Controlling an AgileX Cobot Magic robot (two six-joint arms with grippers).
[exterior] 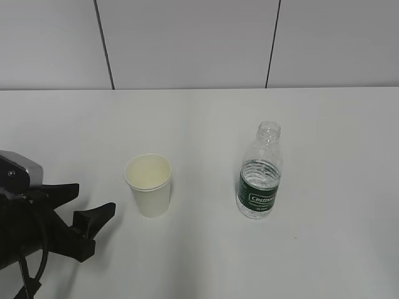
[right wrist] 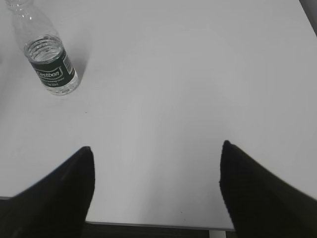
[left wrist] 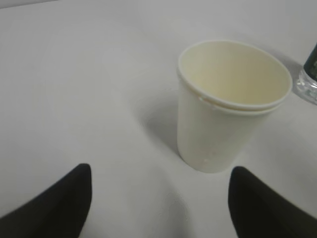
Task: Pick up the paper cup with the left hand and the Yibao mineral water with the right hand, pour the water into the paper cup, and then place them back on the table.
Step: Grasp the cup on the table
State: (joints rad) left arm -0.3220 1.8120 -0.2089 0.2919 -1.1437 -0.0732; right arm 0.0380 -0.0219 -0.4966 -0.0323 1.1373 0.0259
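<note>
The cream-white paper cup [exterior: 148, 184] stands upright on the white table [exterior: 206, 124], empty. To its right stands the Yibao mineral water [exterior: 259, 174], a clear capless bottle with a dark green label. My left gripper [exterior: 93, 200] is open at the lower left, its fingertips a short way left of the cup. In the left wrist view the cup [left wrist: 228, 104] stands ahead and right of the open left gripper [left wrist: 161, 171], apart from both fingers. In the right wrist view the open right gripper [right wrist: 156, 146] hangs over the table's near edge, far from the bottle [right wrist: 48, 59] at top left. The right arm is out of the exterior view.
A pale panelled wall [exterior: 187, 43] runs behind the table. The table's front edge [right wrist: 158, 225] shows under the right gripper, with dark floor below it. The bottle's base [left wrist: 309, 79] peeks in at the right edge of the left wrist view.
</note>
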